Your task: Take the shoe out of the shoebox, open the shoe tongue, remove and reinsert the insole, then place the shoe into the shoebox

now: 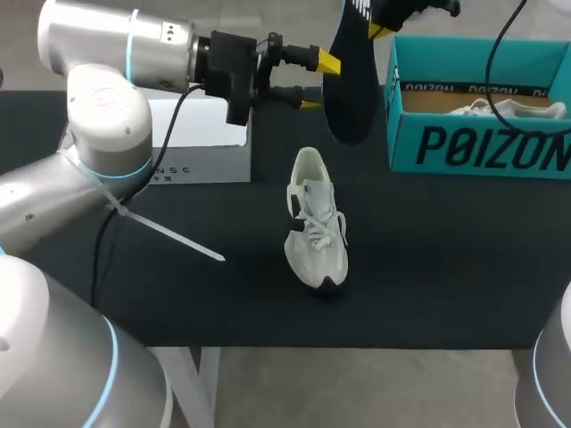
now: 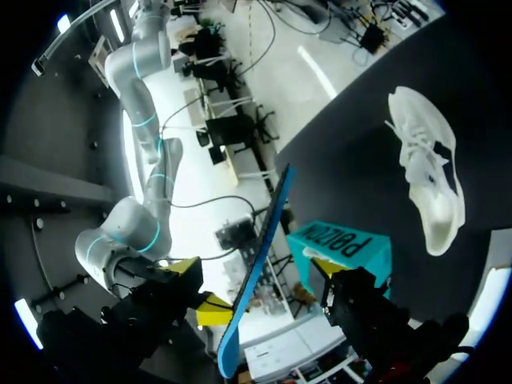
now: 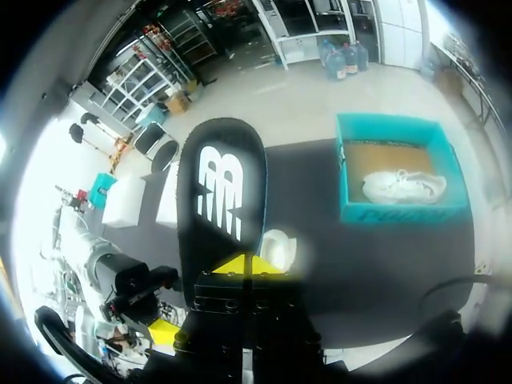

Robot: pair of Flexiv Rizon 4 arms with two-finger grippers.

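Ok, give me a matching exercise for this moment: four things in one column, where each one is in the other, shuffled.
Things:
1 insole
2 loose shoe
3 teal shoebox
4 white box

Places:
a far left of the table
b held up in the right gripper
c middle of the table
d far right of the table, with a second shoe inside

Pairs: 1-b, 2-c, 3-d, 4-a

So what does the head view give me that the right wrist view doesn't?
Head view only: the white lace-up running shoe in full on the black table. Right wrist view only: the whole floor of the teal cardboard shoebox and the second white shoe entire. Both: that shoebox and the dark foam insole held aloft.
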